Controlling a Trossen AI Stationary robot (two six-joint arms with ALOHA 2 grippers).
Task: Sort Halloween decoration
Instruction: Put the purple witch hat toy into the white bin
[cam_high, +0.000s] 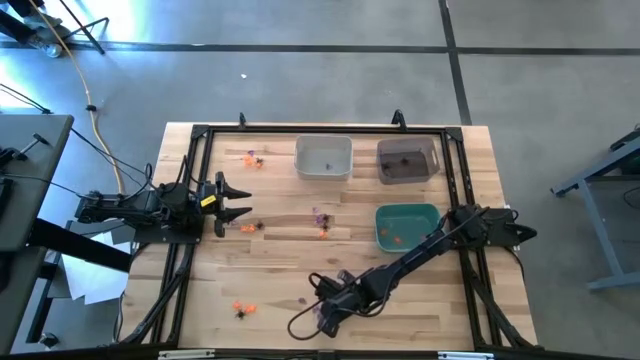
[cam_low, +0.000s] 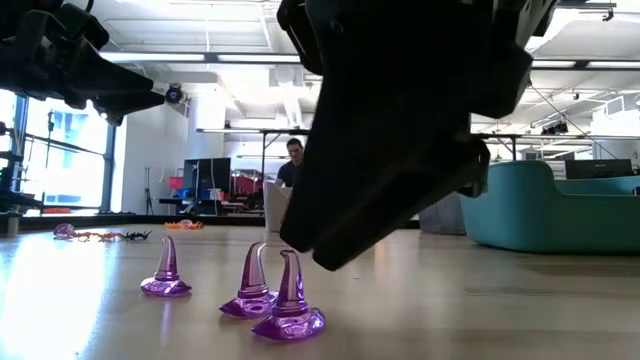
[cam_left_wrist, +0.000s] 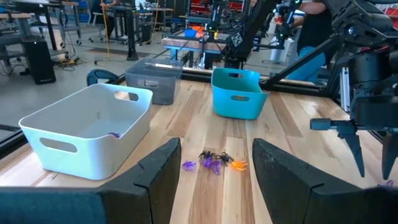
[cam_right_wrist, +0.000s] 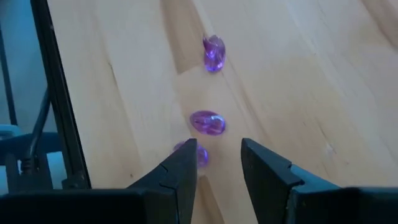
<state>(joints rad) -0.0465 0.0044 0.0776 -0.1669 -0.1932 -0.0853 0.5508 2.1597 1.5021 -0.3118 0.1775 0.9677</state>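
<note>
Trinkets: three purple hats (cam_right_wrist: 207, 122) lie on the table's (cam_high: 290, 280) near edge, one just beside a finger (cam_right_wrist: 180, 168) of the right gripper (cam_right_wrist: 217, 163), whose jaws stand apart, empty; left gripper (cam_high: 232, 201) waits part open; no writing legible.

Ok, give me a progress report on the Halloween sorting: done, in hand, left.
Done: orange trinkets already lie in the teal bin, a purple piece in the white bin, something small and dark in the grey bin.
In hand: the right gripper, jaws open and holding nothing, hangs over three purple witch hats.
Left: the mixed clusters across the table. The left gripper waits open.
</note>
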